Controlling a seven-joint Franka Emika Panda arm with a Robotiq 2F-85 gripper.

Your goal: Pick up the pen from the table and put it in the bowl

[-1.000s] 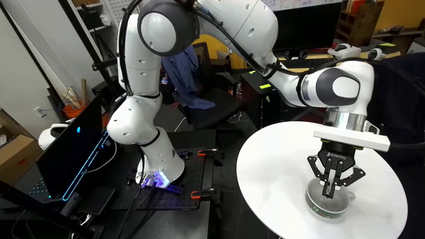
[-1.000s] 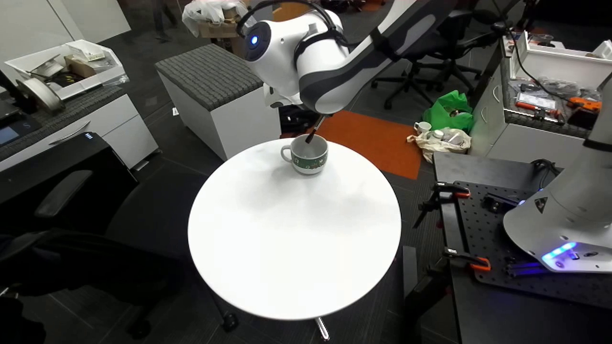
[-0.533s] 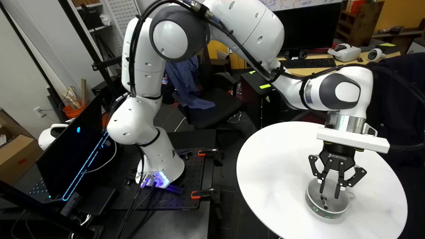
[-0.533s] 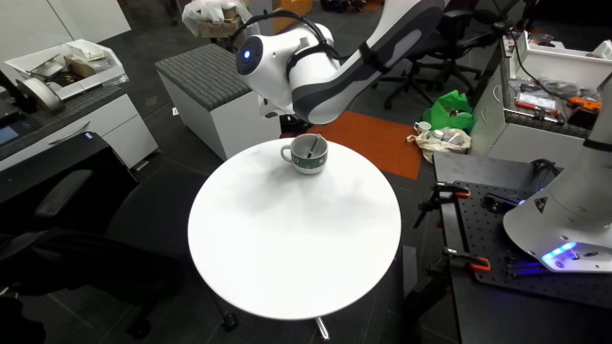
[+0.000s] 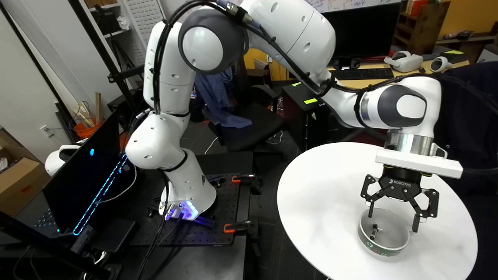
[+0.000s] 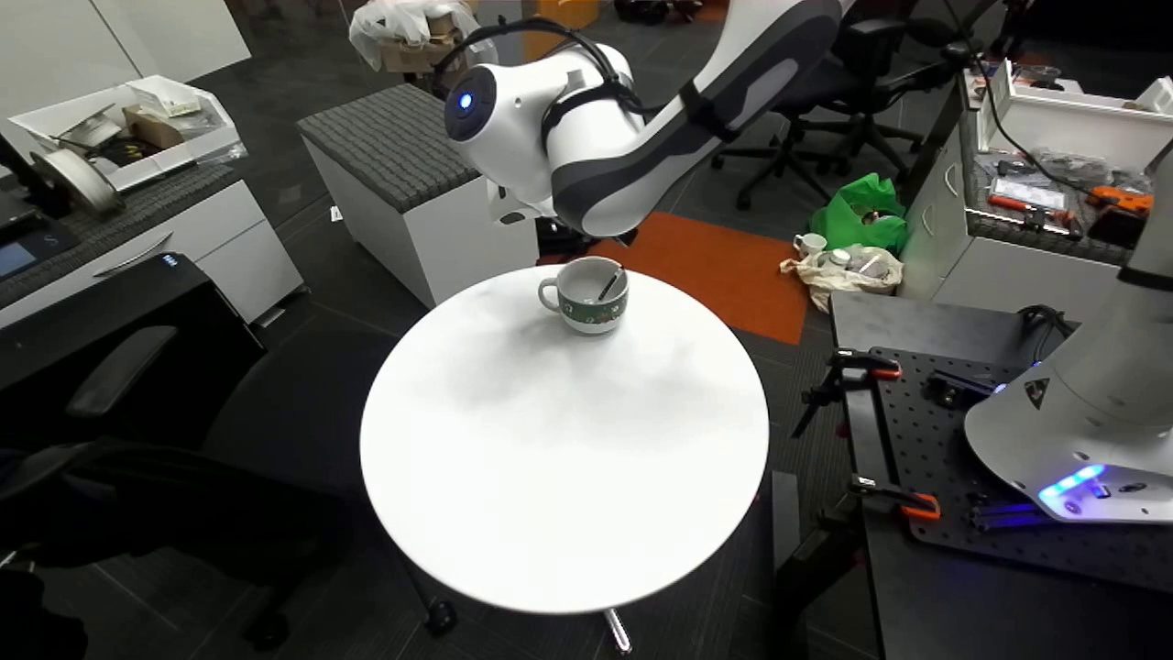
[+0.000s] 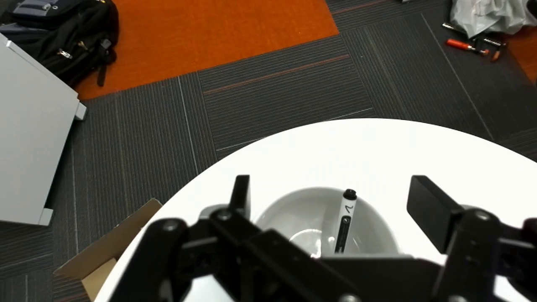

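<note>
The pen [image 7: 345,220], a white and black marker, leans inside the bowl [image 7: 289,214], its dark capped end up against the rim. In both exterior views this bowl [image 6: 591,313] has a side handle and a green patterned band, and it stands upright on the round white table [image 6: 559,458]. My gripper [image 5: 393,222] hovers just over the bowl with its jaws spread wide, wider than the pen [image 5: 374,232], and nothing is between the fingers. In the wrist view the pen's lower end is hidden behind the gripper's body. The wrist mostly hides the gripper in an exterior view.
The table edge [image 7: 369,121] runs close beyond the bowl. A dark chair [image 6: 275,412] stands beside the table. A black desk with orange clamps [image 5: 235,227] carries the arm's base. A grey-topped cabinet [image 6: 403,142] stands behind the table.
The gripper was shut on the pen above the bowl; it has opened and let go. The pen dropped into the bowl and tipped to one side. The arm shifted slightly.
</note>
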